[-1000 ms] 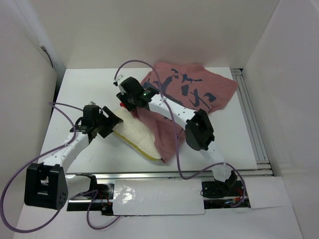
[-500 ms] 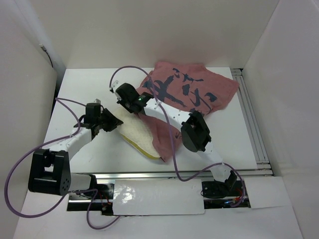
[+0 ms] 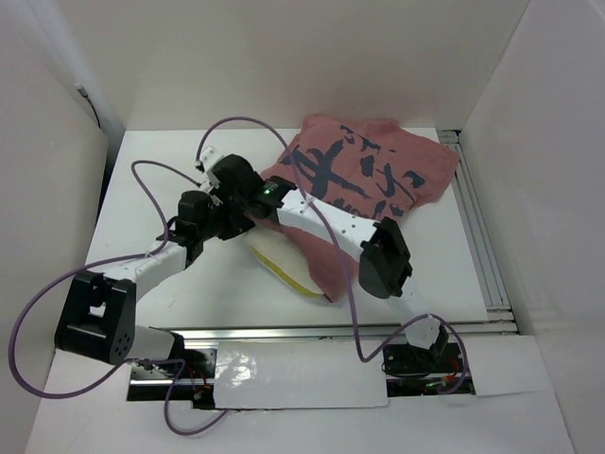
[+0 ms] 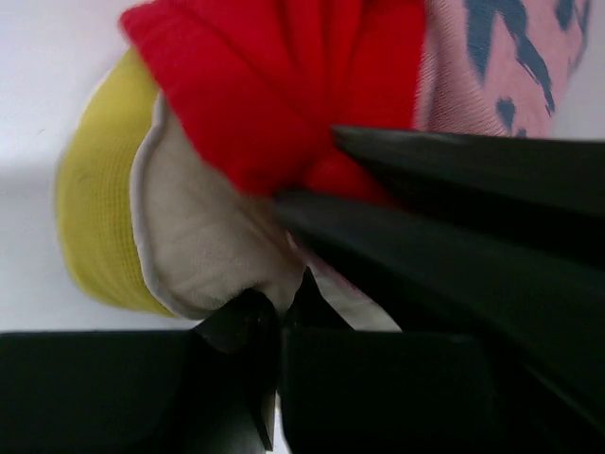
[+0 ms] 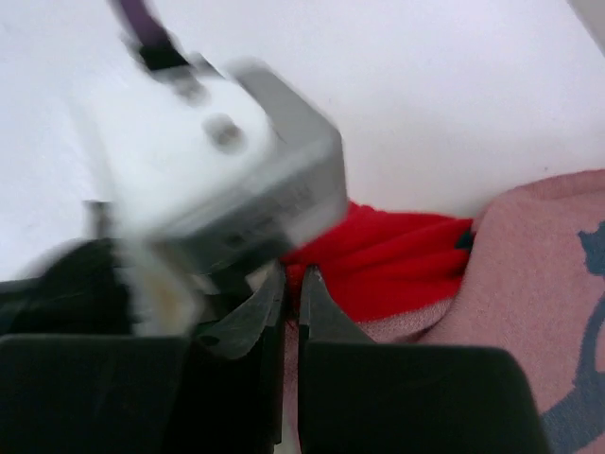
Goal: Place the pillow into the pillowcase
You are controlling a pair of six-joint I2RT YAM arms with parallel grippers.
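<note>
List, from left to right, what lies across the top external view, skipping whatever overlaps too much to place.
The left arm's base → pillow → pillowcase → metal rail.

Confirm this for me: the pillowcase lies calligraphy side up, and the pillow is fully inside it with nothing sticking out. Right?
Not fully inside. In the top view the pillow has its cream and yellow end sticking out of the pillowcase on the left arm's side. The pillowcase does lie calligraphy side up.
</note>
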